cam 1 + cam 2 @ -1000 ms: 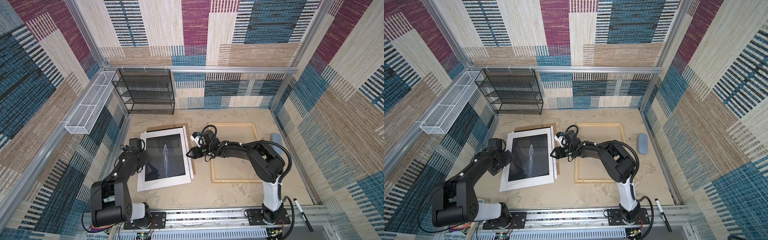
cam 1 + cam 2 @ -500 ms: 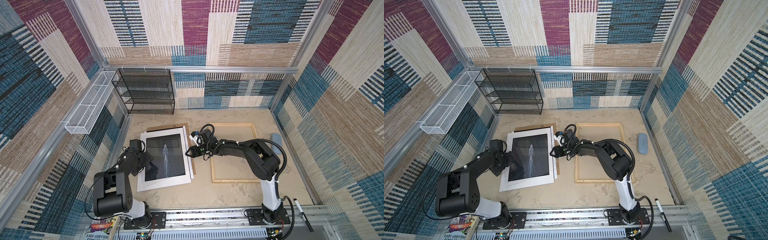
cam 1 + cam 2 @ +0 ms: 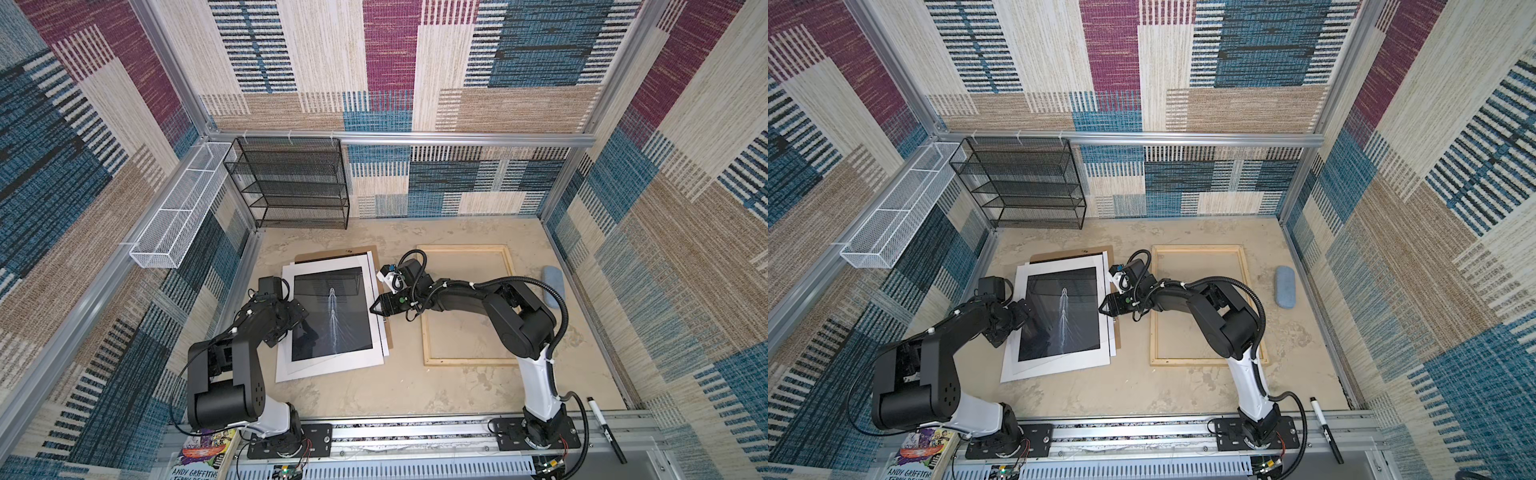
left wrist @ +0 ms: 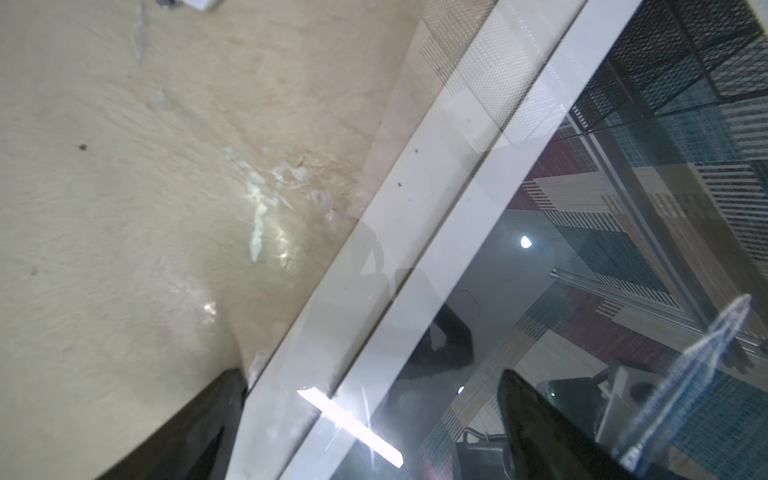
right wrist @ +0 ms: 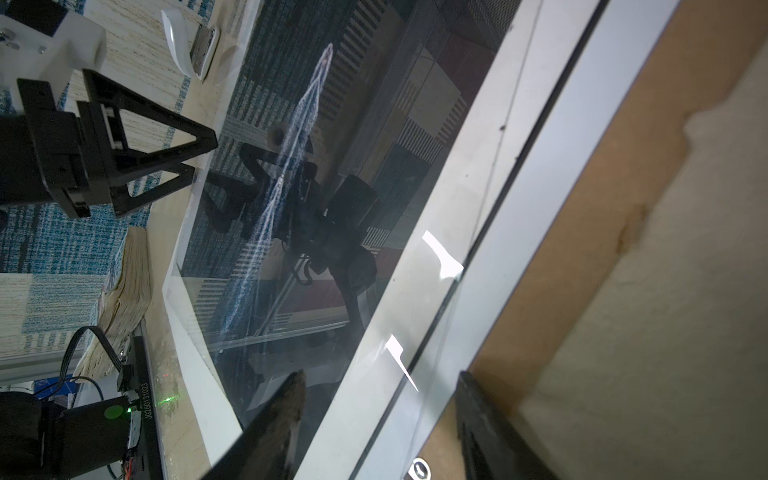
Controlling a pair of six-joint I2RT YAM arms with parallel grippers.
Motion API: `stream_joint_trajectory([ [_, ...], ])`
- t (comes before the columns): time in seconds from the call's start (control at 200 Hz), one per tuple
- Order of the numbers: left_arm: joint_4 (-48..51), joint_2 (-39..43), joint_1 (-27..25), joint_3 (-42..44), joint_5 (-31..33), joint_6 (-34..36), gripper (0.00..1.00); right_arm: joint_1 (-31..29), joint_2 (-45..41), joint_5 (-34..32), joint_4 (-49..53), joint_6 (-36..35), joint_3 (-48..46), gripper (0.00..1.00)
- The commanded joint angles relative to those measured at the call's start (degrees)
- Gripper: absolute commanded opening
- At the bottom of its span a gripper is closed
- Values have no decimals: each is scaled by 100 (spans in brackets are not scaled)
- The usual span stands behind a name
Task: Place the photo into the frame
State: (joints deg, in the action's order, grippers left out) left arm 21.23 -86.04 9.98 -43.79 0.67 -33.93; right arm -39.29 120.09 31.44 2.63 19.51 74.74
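Observation:
The photo (image 3: 330, 316) (image 3: 1061, 316), black with a thin white streak and a white margin, lies face up on a stack of a white mat sheet and brown backing (image 5: 602, 208), left of centre. A glossy clear sheet seems to lie over it. The pale wood frame (image 3: 465, 360) (image 3: 1196, 360) lies flat to its right. My left gripper (image 3: 297, 318) (image 4: 374, 415) is open, its fingers (image 4: 536, 428) straddling the stack's left edge. My right gripper (image 3: 372, 309) (image 5: 382, 399) is open, its fingers (image 5: 282, 415) straddling the photo's (image 5: 332, 166) right margin.
A black wire-mesh rack (image 3: 291, 183) stands at the back left and a white wire basket (image 3: 178, 216) hangs on the left wall. A blue-grey pad (image 3: 555, 286) lies by the right wall. A black marker (image 3: 604, 432) and a book (image 3: 199, 457) lie at the front.
My right gripper is still at the stack's right edge. The left arm's elbow has shifted while its gripper stays at the left edge. The photo has moved slightly right.

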Motion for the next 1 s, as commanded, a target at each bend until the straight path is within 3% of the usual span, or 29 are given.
stream_joint_trajectory([
  [0.0, -50, -87, -6, -21, -544, 175, 97, -9, -3, 107, 30, 76, -54, 60],
  [0.34, -97, -155, -18, -90, -958, 296, 95, -9, -38, 178, 49, 143, -115, 59],
  [0.991, -103, 227, -16, -67, -1170, 313, 92, -9, -39, 213, 26, 176, -179, 59],
])
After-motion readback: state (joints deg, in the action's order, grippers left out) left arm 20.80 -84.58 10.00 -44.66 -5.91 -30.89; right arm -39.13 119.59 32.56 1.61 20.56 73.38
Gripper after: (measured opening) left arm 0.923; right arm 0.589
